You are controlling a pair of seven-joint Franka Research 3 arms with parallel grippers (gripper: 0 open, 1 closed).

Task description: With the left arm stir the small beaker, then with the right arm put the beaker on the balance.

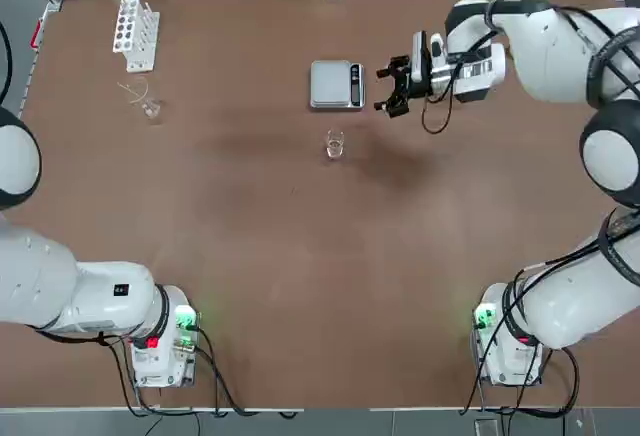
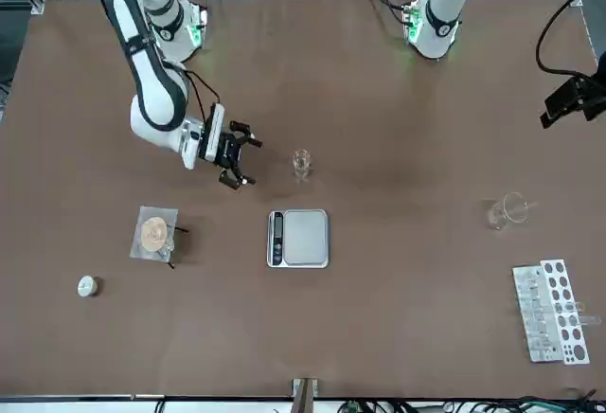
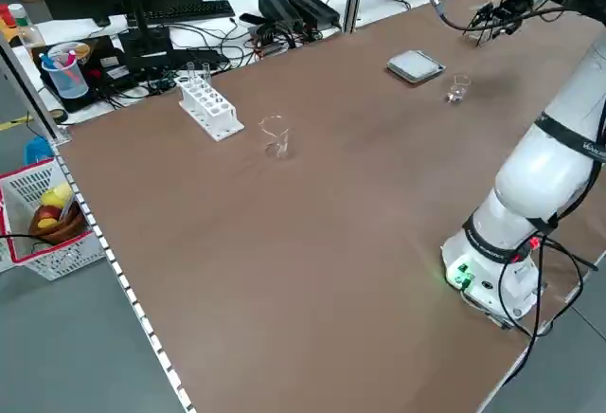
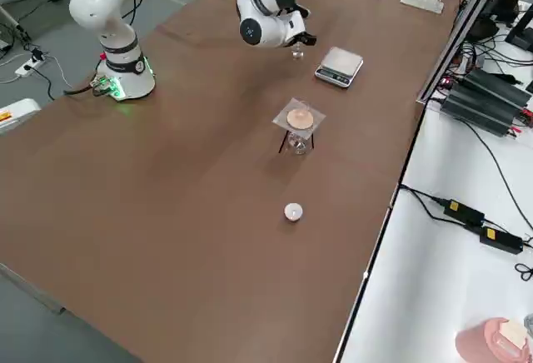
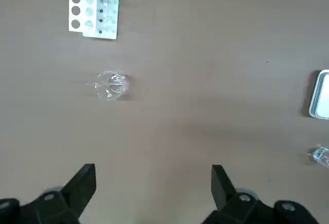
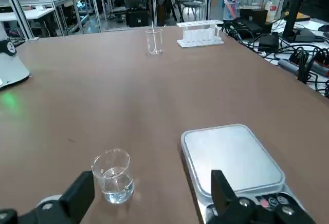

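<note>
Top view, left to right: one test-tube rack point(image 1: 135, 29), one glass with a rod point(image 1: 149, 107), one balance point(image 1: 336, 85), one small beaker point(image 1: 334, 144) (standing just in front of the balance, apart from it), one right gripper point(image 1: 392, 87) beside the balance, fingers spread, empty. Left gripper point(image 5: 153, 185) hangs parked at the left, also spread, empty.
</note>
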